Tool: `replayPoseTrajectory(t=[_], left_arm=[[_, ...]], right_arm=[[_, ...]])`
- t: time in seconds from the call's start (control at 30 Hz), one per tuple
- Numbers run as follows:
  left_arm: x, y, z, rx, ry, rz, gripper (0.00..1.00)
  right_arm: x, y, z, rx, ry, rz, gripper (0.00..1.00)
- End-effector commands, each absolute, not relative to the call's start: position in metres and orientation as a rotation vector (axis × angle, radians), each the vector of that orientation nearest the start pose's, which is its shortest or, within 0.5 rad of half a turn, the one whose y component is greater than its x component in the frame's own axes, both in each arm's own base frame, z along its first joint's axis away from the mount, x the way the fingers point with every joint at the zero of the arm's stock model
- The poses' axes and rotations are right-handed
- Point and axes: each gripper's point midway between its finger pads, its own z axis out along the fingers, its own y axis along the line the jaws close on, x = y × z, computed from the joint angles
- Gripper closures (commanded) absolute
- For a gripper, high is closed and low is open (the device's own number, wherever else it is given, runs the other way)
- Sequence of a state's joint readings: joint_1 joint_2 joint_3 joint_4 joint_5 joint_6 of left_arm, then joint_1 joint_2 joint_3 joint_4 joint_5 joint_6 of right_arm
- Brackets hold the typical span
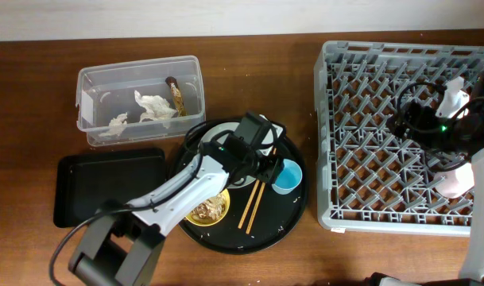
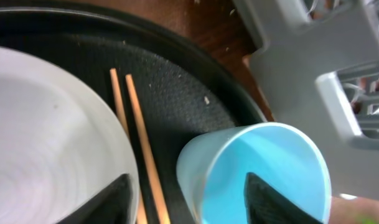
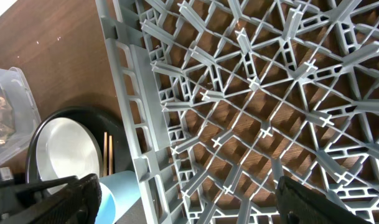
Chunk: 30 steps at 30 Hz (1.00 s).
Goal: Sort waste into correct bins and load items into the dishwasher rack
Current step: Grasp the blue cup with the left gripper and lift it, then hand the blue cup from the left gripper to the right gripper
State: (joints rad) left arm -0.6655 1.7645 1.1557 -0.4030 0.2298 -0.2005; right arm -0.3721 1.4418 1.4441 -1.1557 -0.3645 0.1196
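Note:
My left gripper (image 1: 275, 165) (image 2: 186, 190) is open low over the round tray. One finger is inside the light-blue cup (image 1: 288, 176) (image 2: 264, 168), the other is over the plate's edge. The cup's near wall and the chopsticks (image 1: 253, 205) (image 2: 136, 124) lie between the fingers. The pale plate (image 1: 216, 133) (image 2: 46, 137) is partly hidden under the arm. The yellow bowl (image 1: 195, 221) holds food scraps (image 1: 210, 209). My right gripper (image 1: 406, 119) (image 3: 186, 193) is open and empty above the dishwasher rack (image 1: 369, 119) (image 3: 257, 81). A pale pink cup (image 1: 454, 181) sits in the rack.
The clear tub (image 1: 138, 75) at the back left holds white tissues (image 1: 154, 107) and the brown wrapper stick (image 1: 176, 95). The shallow black tray (image 1: 106, 187) lies in front of it. The round black tray (image 1: 293, 210) carries the dishes next to the rack's left wall.

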Motion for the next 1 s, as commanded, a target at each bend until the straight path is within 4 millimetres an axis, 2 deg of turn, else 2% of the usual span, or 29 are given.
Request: replayPoseTrajectory(t=[0.0, 0.07, 0.1, 0.2, 0.27, 0.33, 0.37, 0.4, 0.43, 0.5, 0.6, 0.7, 0.83, 0.93, 0.97], left_arm=[[0.318, -0.29, 0.058, 0.701, 2.626, -0.514, 0.74], [0.316, -0.289, 0.053, 0.703, 2.643, -0.507, 0.93], [0.316, -0.289, 0.053, 0.702, 2.642, -0.509, 0.99], [0.321, -0.287, 0.063, 0.673, 2.628, -0.52, 1.0], [0.329, -0.28, 0.079, 0.55, 2.629, -0.571, 0.99], [0.343, -0.262, 0.13, 0.428, 2.551, -0.82, 1.0], [0.345, -0.257, 0.143, 0.412, 2.523, -0.892, 0.99], [0.352, -0.238, 0.175, 0.368, 2.437, -1.103, 0.99], [0.355, -0.23, 0.187, 0.334, 2.404, -1.208, 0.99], [0.361, -0.207, 0.21, 0.245, 2.33, -1.437, 1.0], [0.358, -0.194, 0.242, 0.317, 2.174, -1.638, 1.0], [0.354, -0.196, 0.245, 0.341, 2.159, -1.674, 1.0], [0.345, -0.199, 0.253, 0.384, 2.128, -1.751, 1.0], [0.34, -0.2, 0.257, 0.407, 2.11, -1.793, 0.99], [0.339, -0.2, 0.258, 0.414, 2.104, -1.806, 1.0]], right_arm=[[0.328, -0.061, 0.227, 0.517, 2.59, 0.394, 0.09], [0.328, -0.061, 0.227, 0.516, 2.59, 0.393, 0.09], [0.328, -0.061, 0.227, 0.517, 2.59, 0.394, 0.09], [0.328, -0.062, 0.227, 0.516, 2.59, 0.393, 0.09], [0.327, -0.063, 0.227, 0.52, 2.593, 0.378, 0.08], [0.325, -0.067, 0.225, 0.527, 2.605, 0.345, 0.07], [0.325, -0.067, 0.225, 0.527, 2.606, 0.346, 0.04], [0.324, -0.065, 0.225, 0.523, 2.609, 0.361, 0.0], [0.326, -0.056, 0.227, 0.451, 2.606, 0.414, 0.0], [0.331, -0.027, 0.233, 0.266, 2.586, 0.575, 0.0], [0.329, 0.038, 0.24, -0.09, 2.549, 0.805, 0.01], [0.317, 0.107, 0.244, -0.405, 2.515, 0.956, 0.02], [0.295, 0.177, 0.253, -0.739, 2.403, 1.095, 0.02], [0.29, 0.212, 0.268, -0.889, 2.262, 1.159, 0.02], [0.29, 0.218, 0.27, -0.915, 2.236, 1.157, 0.02]])
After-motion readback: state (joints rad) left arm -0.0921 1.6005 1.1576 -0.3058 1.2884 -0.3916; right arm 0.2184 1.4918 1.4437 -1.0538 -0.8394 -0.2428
